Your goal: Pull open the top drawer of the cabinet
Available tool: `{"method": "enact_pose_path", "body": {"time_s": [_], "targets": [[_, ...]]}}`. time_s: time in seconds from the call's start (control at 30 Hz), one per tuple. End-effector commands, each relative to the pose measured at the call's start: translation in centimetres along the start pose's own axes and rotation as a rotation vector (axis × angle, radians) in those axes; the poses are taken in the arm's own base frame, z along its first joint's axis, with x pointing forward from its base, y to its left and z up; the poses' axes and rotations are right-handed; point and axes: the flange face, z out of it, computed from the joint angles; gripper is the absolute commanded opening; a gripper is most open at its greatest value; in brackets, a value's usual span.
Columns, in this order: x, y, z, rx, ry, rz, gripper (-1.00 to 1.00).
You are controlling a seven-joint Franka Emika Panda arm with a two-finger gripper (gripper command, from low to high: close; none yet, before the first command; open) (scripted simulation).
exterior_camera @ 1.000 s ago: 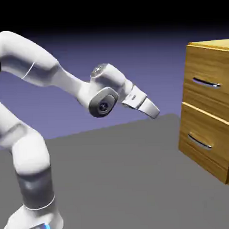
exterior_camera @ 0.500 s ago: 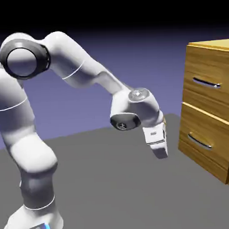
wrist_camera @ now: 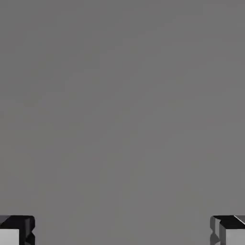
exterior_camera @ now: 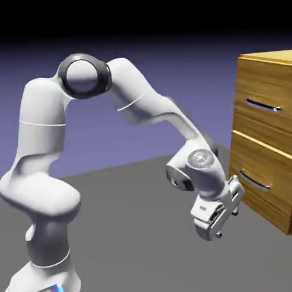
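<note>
My gripper (exterior_camera: 225, 219) hangs low over the grey table (exterior_camera: 133, 232), jaws spread wide and empty; the top drawer (exterior_camera: 262, 106) of the cabinet (exterior_camera: 266, 138) sits shut at 1 o'clock.

Arm (exterior_camera: 65, 151): white, rising from lower left of exterior view, folded at a high dark-ringed shoulder joint, then sloping down to the right.
Wrist (exterior_camera: 196, 167): low, rounded housing with a grey disc facing the camera.
Gripper (exterior_camera: 227, 224): angled down and to the right, fingers spread wide, nothing between them.
Fingertips (wrist_camera: 14, 230): in hand view, two small grey tips at the bottom corners, far apart; only plain grey surface in the gap.
Contact: none seen.
</note>
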Motion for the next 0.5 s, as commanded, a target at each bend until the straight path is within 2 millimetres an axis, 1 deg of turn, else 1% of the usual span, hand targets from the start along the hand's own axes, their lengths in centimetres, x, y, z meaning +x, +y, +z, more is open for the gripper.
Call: {"method": "enact_pose_path", "body": {"time_s": [0.0,0.13,0.23,0.37,0.47], "targets": [[0.2,-0.3,0.2,0.015,0.008,0.031,0.00],[0.8,-1.6,0.7,0.095,0.029,0.143,0.00],[0.6,-2.9,0.6,0.172,0.031,0.210,0.00],[-0.6,-4.8,-0.1,0.292,0.011,0.276,0.00],[-2.2,-6.3,-1.1,0.391,-0.026,0.307,0.00]]}}
